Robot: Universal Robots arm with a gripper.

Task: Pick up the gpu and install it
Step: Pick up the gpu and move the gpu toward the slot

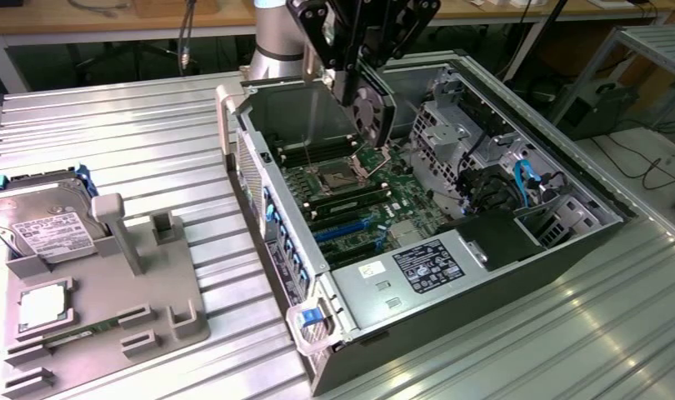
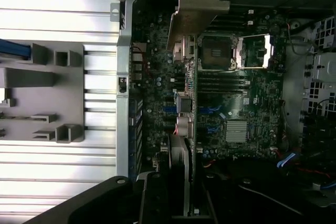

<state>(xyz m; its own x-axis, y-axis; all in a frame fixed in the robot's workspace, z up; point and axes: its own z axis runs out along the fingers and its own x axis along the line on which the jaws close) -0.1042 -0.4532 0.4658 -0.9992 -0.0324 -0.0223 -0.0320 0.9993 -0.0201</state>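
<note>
My gripper [image 1: 349,77] is shut on the gpu [image 1: 373,107], a card with a black round fan shroud. It hangs on edge above the open computer case [image 1: 265,179], over the motherboard [image 1: 354,204] and close to the CPU socket. In the wrist view the gpu [image 2: 188,103] runs edge-on away from the gripper [image 2: 181,195]. Its silver end bracket [image 2: 197,9] is at the far end, above the board's slots. The card is clear of the board.
A grey parts fixture [image 1: 148,292] lies on the ribbed metal table at the exterior view's left. It carries a silver hard drive [image 1: 43,221] and a small square chip [image 1: 43,304]. Drive cages and blue cables [image 1: 527,179] crowd the case's far side.
</note>
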